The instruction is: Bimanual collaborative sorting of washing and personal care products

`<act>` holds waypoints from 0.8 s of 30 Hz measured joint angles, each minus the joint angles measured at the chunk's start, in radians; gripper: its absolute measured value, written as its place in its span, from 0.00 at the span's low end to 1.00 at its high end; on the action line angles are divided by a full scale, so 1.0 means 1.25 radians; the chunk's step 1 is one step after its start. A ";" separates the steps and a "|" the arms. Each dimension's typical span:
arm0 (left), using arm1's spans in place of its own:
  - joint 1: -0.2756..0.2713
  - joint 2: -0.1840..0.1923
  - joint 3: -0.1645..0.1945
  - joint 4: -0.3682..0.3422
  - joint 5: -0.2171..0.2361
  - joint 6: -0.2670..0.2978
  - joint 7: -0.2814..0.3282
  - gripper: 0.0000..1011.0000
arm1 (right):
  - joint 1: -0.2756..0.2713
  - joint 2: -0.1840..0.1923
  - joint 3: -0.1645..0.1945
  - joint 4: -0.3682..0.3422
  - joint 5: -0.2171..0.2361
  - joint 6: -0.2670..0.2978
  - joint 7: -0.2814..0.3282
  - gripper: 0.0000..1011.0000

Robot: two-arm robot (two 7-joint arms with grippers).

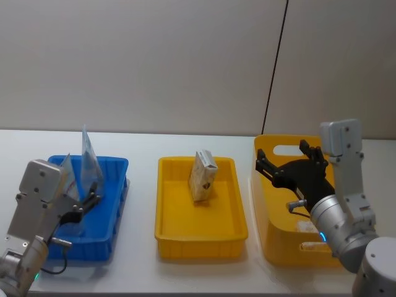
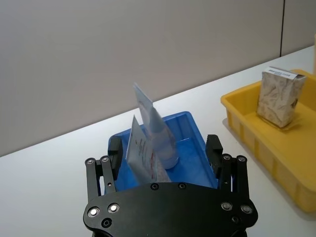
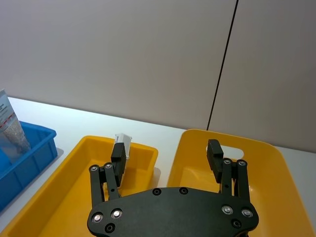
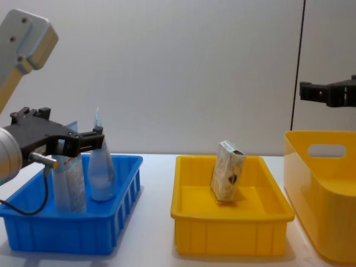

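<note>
Grey wall [image 1: 154,62] panels split by one dark seam stand behind a white table [image 1: 142,148] carrying three containers. Two light-blue tubes stand upright in the blue tray [image 4: 72,231] on the robot's left, the nearer tube [image 2: 140,153] just in front of the farther tube [image 2: 158,133]. The left gripper [image 2: 164,143] hangs over that tray with its fingers spread wide on either side of the nearer tube and not touching it. One beige marbled carton [image 1: 203,176] leans in the middle yellow tray [image 1: 201,246]. The right gripper [image 3: 166,147] hovers, spread and empty, above the near-left rim of the deep yellow bin [image 4: 311,167], facing the carton. The tubes look sorted, so the step in hand seems to be the left arm's work at the blue tray; whether it is letting go or about to grip cannot be told. If it is leaving, it could draw straight back so the fingers do not tip either tube. The nearer tube carries red and dark print, the carton a dark emblem and a white top label; none of it can be read.
</note>
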 joint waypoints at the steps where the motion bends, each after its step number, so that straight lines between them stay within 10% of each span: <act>1: -0.001 -0.001 -0.003 0.004 0.000 0.002 0.001 0.99 | 0.000 0.000 0.000 0.000 0.000 0.000 0.000 0.99; 24: -0.050 -0.044 -0.033 0.128 -0.024 -0.013 -0.024 0.99 | 0.000 0.000 0.000 -0.001 0.000 -0.002 0.001 0.99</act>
